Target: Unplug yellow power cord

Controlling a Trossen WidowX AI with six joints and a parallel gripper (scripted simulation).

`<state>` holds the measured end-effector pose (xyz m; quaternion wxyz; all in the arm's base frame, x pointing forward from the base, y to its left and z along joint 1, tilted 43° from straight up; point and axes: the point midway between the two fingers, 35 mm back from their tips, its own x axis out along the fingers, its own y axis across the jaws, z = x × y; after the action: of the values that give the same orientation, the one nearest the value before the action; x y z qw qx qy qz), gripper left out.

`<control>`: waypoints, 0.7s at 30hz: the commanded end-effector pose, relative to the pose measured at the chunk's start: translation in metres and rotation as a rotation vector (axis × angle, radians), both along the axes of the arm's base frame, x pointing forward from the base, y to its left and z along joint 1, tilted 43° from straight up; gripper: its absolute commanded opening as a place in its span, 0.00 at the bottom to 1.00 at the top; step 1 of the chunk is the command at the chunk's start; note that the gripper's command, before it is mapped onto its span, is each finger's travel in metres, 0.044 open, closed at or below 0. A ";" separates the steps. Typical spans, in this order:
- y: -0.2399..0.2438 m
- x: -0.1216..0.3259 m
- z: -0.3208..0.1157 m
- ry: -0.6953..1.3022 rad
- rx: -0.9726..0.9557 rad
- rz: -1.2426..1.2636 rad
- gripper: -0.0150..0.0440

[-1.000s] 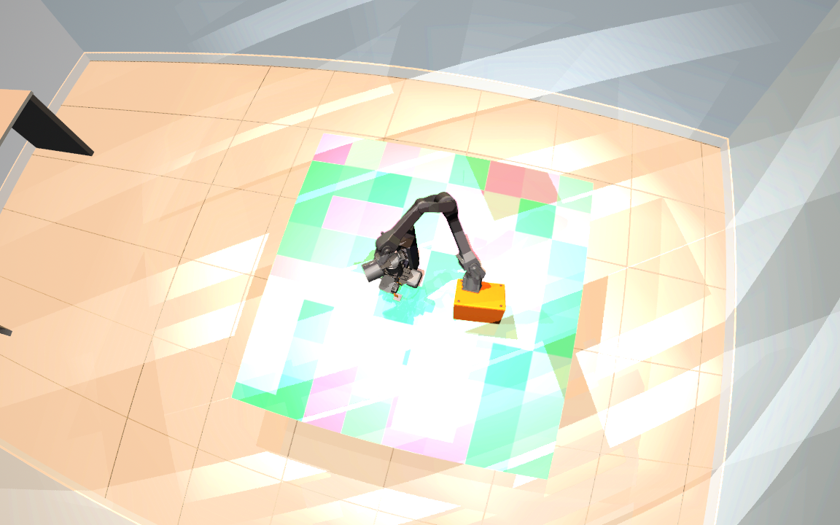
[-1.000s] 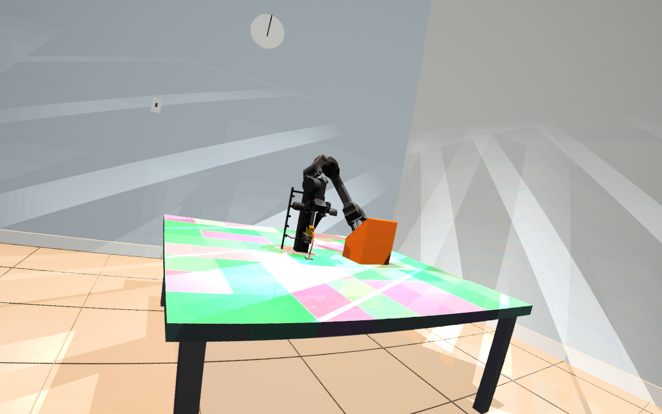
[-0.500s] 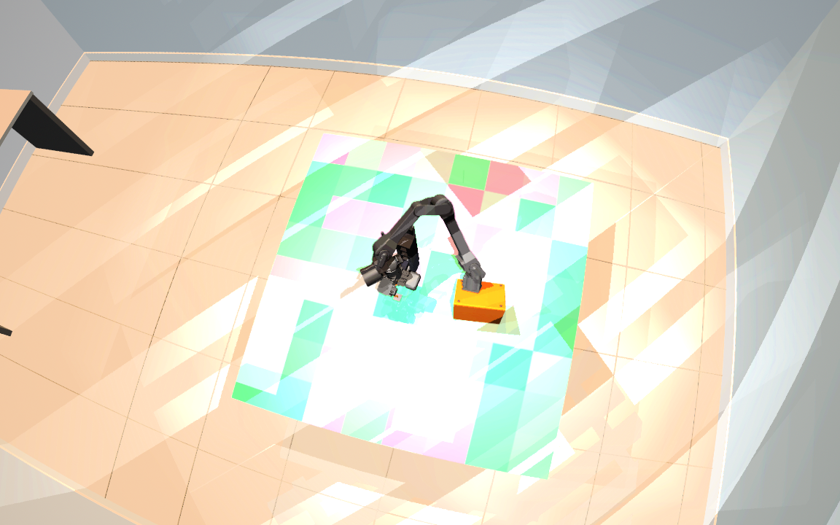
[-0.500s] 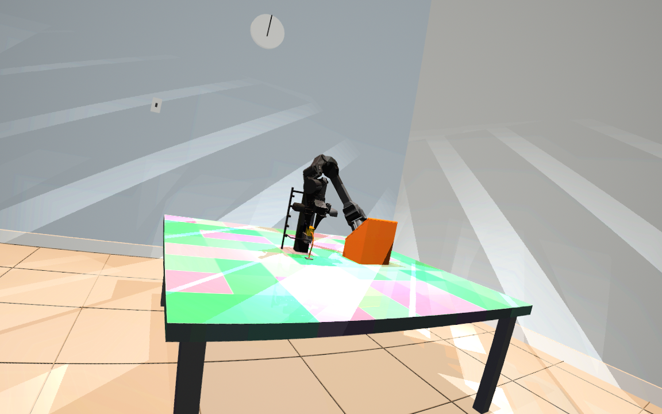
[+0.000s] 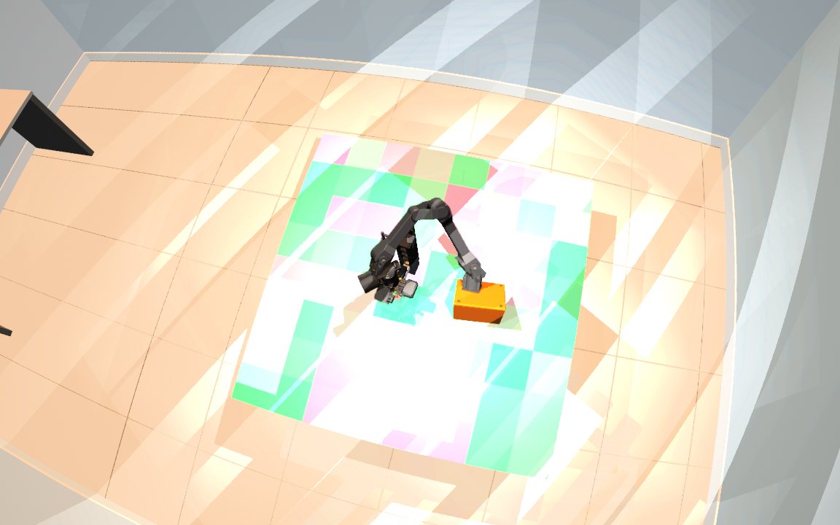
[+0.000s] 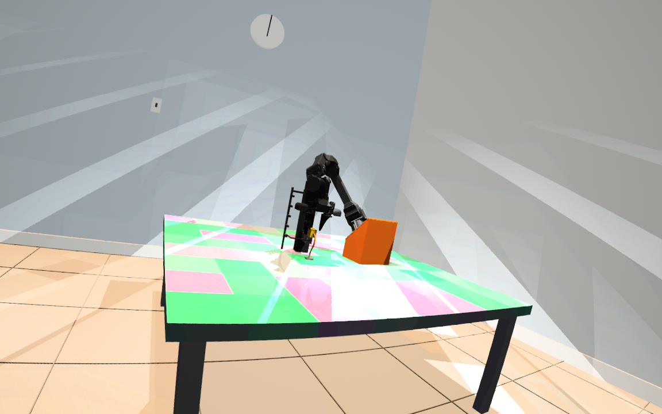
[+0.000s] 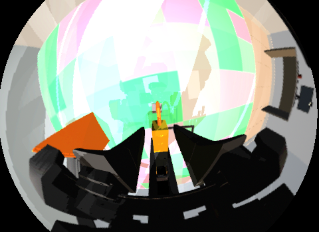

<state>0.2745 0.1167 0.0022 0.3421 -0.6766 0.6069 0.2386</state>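
— One yellow plug (image 7: 159, 140) sits in the gap of the end effector (image 7: 159, 141), right between the two dark fingers. Do they touch it?

— From the wrist view, no. The fingers stand apart with light showing on each side of the plug, so the end effector is open and grips nothing.

— And the cord?

— A thin orange-yellow cord (image 7: 158, 109) runs from the plug's far tip, straight ahead of the end effector, over the desk (image 6: 220, 303). In the exterior view the plug (image 6: 312, 232) hangs just under the end effector (image 6: 319, 226), above the desk top, and a thin line drops from it to a small foot on the surface.

— Where is the power strip?

— I cannot make it out for sure. A tall dark rack (image 6: 288, 218) with short rungs stands just beside the end effector, on the side away from the orange box; whether that is the strip, I cannot tell.

— The orange box?

— The orange box (image 6: 370, 241) rests on the desk near the end effector, on the arm's base side; the arm (image 6: 341, 190) arches over from behind it.
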 end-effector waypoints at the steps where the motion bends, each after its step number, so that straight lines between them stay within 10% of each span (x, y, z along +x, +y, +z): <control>1: 0.000 0.001 0.003 -0.005 0.003 0.006 0.79; 6: 0.017 0.004 -0.006 -0.005 0.005 0.006 1.00; 21: 0.053 0.005 -0.027 -0.006 0.007 0.006 1.00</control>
<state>0.2802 0.1674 -0.0222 0.3453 -0.6792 0.6016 0.2399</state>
